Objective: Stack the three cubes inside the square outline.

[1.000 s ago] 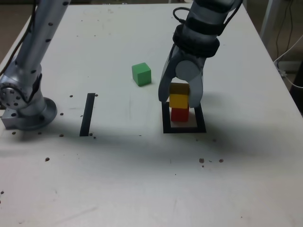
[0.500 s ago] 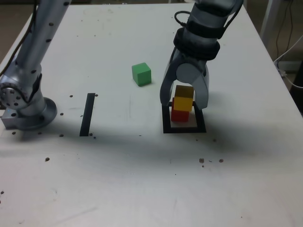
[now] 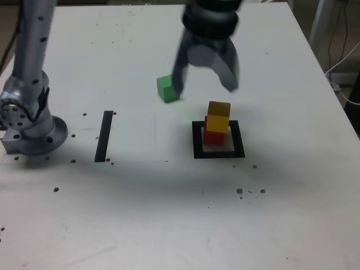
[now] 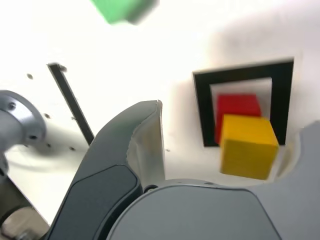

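Hovering open, pincer (image 3: pixel 205 87) clear of yellow cube's (image 3: pixel 217 117) edges

Two stacked cubes, one matte yellow cube (image 3: pixel 218 117) and one matte red cube (image 3: pixel 213 138), lie below the open gray metal gripper (image 3: pixel 205 83); one matte green cube (image 3: pixel 167 89) sits near its fingertip on the exterior view's left; beyond, one straight black tape strip (image 3: pixel 104 136); under the stack, one square black tape outline (image 3: pixel 239 139)

Exterior view high, angled down over the whole table; wrist view close-up, looking down past the gripper (image 4: pixel 165 150).
Both share the square outline (image 3: pixel 238 140), red cube (image 3: pixel 214 138), yellow cube (image 3: pixel 217 124), part of the green cube (image 3: pixel 168 89), black strip (image 3: pixel 104 136).
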Controlling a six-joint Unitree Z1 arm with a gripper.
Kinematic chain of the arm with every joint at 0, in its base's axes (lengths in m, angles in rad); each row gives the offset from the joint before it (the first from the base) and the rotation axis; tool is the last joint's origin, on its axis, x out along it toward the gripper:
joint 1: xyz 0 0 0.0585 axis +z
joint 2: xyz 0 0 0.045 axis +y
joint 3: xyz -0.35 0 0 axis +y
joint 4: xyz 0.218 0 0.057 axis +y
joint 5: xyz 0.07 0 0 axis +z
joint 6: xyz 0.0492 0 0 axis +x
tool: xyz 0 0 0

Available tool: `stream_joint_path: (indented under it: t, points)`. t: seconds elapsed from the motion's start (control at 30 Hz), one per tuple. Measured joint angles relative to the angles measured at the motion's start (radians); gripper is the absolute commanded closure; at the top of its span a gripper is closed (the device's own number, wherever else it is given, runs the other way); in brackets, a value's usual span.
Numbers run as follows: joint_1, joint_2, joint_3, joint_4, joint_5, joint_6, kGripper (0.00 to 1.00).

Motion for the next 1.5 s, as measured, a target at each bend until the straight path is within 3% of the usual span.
stream_joint_path:
  t: [0.2, 0.4, 0.7, 0.97, 1.13, 1.3, 1.5]
  points:
    - [0.075, -0.048, 0.132, -0.035, 0.04, -0.022, 0.0]
    - [0.166, -0.048, 0.243, -0.114, 0.046, -0.034, 0.0]
    - [0.268, -0.012, 0.359, -0.21, 0.003, -0.045, 0.01]
    - [0.326, 0.037, 0.351, -0.238, -0.017, 0.011, 0.04]
    - [0.364, 0.055, 0.33, -0.239, -0.038, 0.061, 0.18]
    - [0.393, 0.084, 0.328, -0.25, -0.076, 0.108, 0.4]
    - [0.402, 0.1, 0.336, -0.292, -0.094, 0.132, 0.66]
